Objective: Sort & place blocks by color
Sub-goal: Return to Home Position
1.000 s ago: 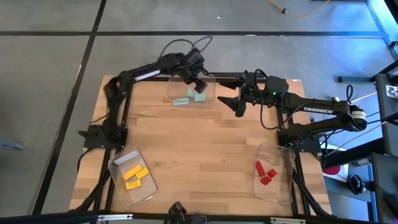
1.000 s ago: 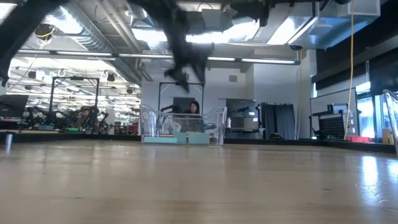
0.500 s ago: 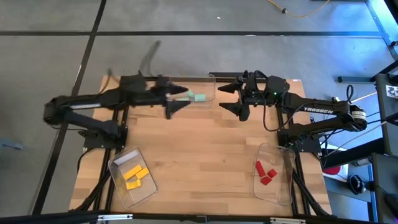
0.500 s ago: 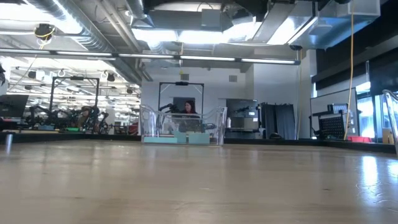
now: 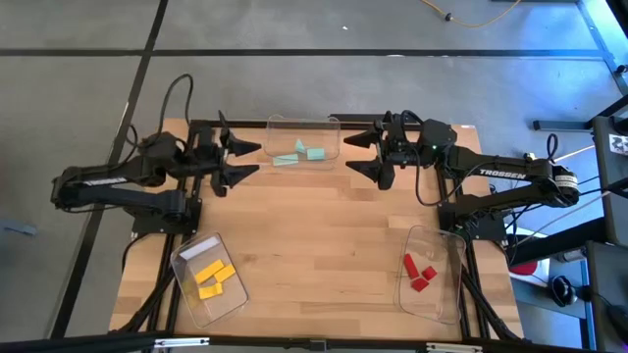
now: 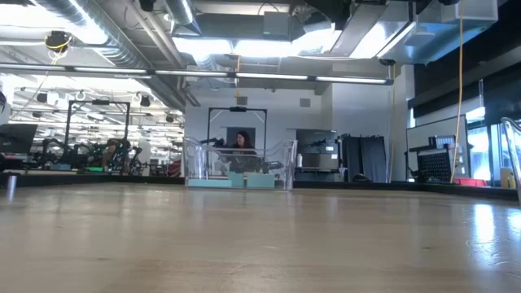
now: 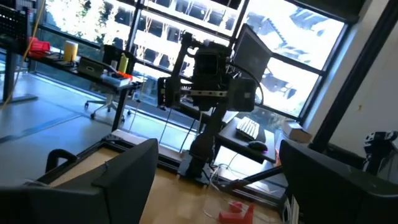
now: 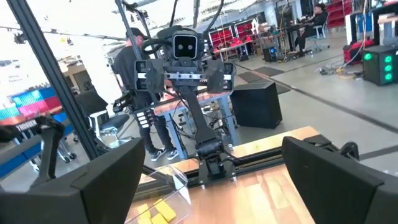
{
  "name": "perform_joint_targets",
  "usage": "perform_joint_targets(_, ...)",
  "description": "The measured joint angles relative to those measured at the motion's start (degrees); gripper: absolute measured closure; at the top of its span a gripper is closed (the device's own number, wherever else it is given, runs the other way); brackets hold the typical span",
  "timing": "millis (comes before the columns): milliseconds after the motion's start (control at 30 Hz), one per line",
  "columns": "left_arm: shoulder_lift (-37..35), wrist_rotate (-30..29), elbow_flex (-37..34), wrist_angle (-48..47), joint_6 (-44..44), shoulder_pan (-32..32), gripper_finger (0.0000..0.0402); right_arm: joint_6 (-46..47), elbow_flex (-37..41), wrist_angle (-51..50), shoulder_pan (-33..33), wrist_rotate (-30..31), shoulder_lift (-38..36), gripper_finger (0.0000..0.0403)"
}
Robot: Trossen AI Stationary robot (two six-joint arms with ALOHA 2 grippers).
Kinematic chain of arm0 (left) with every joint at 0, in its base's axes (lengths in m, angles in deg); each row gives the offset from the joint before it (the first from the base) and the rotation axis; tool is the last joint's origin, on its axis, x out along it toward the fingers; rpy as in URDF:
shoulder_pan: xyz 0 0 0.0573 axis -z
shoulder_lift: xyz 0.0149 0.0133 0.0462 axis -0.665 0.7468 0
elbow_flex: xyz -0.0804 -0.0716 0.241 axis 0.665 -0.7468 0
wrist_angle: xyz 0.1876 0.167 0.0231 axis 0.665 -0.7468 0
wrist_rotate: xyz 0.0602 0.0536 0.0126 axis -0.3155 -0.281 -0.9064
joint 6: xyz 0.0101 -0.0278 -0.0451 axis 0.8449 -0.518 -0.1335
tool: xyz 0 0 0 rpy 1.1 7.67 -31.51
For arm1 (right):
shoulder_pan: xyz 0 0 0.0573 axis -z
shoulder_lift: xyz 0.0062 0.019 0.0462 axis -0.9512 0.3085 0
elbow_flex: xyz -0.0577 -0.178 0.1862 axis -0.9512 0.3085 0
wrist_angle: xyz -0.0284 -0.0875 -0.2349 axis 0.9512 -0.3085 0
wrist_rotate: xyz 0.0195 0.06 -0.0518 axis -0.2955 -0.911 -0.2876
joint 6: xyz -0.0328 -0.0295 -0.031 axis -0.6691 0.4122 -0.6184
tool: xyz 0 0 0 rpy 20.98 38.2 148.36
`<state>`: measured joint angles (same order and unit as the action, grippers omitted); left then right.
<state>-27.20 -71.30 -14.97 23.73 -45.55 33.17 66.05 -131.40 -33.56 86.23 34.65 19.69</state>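
Note:
Mint-green blocks (image 5: 302, 153) lie in a clear bin (image 5: 303, 122) at the table's far middle; the low view shows them (image 6: 244, 181) on that bin's floor. Yellow blocks (image 5: 214, 277) lie in a bin near the left, also visible in the right wrist view (image 8: 157, 212). Red blocks (image 5: 420, 273) lie in a bin near the right, also visible in the left wrist view (image 7: 236, 212). My left gripper (image 5: 247, 159) (image 7: 216, 177) is open and level, just left of the mint bin. My right gripper (image 5: 359, 155) (image 8: 211, 177) is open, just right of it. Both are empty.
The three clear bins stand apart: far middle, near left (image 5: 192, 294) and near right (image 5: 446, 294). Bare wooden tabletop (image 5: 314, 226) lies between them. A person (image 6: 242, 140) shows in the room behind the far bin.
My left arm has drawn back from above the mint bin toward the table's left edge. Its gripper now lies level beside the bin's left side. It no longer shows at the top of the low view.

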Motion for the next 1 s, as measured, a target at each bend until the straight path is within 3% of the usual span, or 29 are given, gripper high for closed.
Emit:
perform_joint_targets(833, -0.62, 1.31, -0.1, 1.2, 1.87, -0.02, 0.0075, 0.97, 0.0, 0.02, 0.0, 0.06, 0.0, 0.0023)
perform_joint_targets(1000, -0.62, 0.58, -0.1, 1.03, -4.14, 0.03, 0.0079, 0.97, 0.0, -0.46, 0.0, 0.03, 0.0, 0.0023)
